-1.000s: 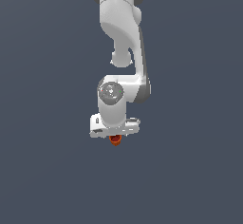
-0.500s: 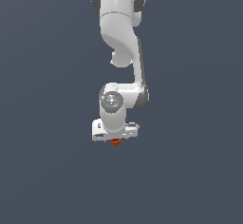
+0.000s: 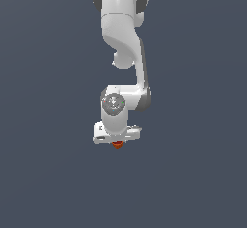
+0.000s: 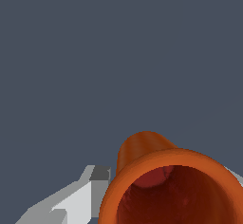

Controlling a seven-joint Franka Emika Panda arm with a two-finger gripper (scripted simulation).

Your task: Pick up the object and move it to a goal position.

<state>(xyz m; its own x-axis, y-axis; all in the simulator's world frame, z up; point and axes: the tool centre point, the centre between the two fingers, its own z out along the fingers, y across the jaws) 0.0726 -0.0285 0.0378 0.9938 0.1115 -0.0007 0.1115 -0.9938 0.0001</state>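
The orange-red cup [image 3: 116, 145] shows only as a small tip under the white gripper [image 3: 116, 142] in the exterior view, not yet lifted, below the picture's middle. In the wrist view the cup [image 4: 147, 154] fills the near part of the picture, its open rim toward the camera and its narrower base pointing away. The gripper [image 4: 163, 178] is shut on the cup. One grey-white finger [image 4: 83, 197] lies against the cup's side; the other finger is almost wholly hidden behind the rim.
The white arm [image 3: 123, 38] comes down from the top of the exterior view to the wrist [image 3: 116, 104]. Around it there is only a plain dark blue-grey background; no table, goal marker or other object shows.
The gripper has come down over the cup in the exterior view. The upper arm has shifted a little. The cup was not gripped before.
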